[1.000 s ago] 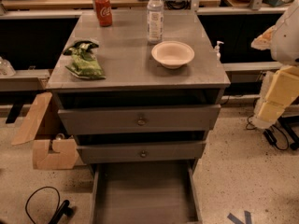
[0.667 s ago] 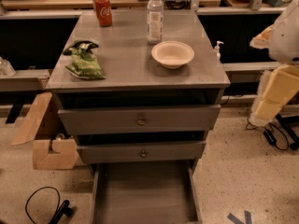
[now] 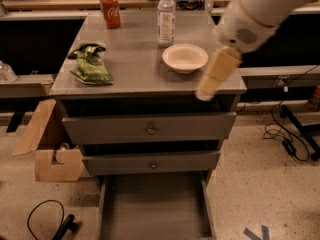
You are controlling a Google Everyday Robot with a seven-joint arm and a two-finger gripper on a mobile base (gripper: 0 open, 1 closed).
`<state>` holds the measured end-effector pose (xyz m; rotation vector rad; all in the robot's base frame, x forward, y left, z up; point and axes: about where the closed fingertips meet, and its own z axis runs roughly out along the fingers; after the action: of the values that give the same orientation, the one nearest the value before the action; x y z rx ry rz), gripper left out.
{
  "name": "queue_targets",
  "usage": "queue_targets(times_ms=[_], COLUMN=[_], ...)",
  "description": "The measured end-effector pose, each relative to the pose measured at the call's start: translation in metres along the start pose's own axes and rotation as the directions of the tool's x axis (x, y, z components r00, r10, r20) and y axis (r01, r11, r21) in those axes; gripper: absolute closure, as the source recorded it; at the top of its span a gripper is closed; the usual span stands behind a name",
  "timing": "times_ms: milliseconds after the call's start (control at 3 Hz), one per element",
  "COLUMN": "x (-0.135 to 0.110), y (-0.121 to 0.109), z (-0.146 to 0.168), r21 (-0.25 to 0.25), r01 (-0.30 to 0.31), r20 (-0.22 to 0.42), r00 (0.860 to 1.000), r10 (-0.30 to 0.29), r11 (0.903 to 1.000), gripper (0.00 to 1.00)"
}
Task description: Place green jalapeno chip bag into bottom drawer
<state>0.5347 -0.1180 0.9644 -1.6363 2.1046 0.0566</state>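
Observation:
The green jalapeno chip bag (image 3: 90, 66) lies wrinkled on the left part of the grey cabinet top (image 3: 135, 69). The bottom drawer (image 3: 155, 206) is pulled out at floor level, and its flat grey inside is bare. My gripper (image 3: 204, 92), a blurred cream piece at the end of the white arm (image 3: 255, 14), hangs over the right front corner of the cabinet top. It is just to the right of the bowl and far to the right of the bag. It holds nothing that I can see.
A white bowl (image 3: 185, 58), a water bottle (image 3: 166, 15) and a red soda can (image 3: 111, 11) stand on the cabinet top. Two slightly open drawers with round knobs (image 3: 150, 129) sit above the wide-open one. A cardboard box (image 3: 49, 151) stands at the left, and cables (image 3: 287, 136) lie on the floor at the right.
The arm has swung in from the right edge of the view to above the cabinet's right front corner. The bag, the bowl and the drawers have not moved.

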Motion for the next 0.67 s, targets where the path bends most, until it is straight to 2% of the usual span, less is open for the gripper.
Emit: queue_targets(times_ms=[333,667], x=[-0.062,-0.119], y=[-0.029,-0.059], z=[0.035,0.059], r21=[0.019,0.059], r01=[-0.083,-0.168], r20=[0.067,0.099], r00=[0.994,0.982], r10=[0.081,0.162], r11=[0.9964,0.9841], gripper=[0.0,0.0])
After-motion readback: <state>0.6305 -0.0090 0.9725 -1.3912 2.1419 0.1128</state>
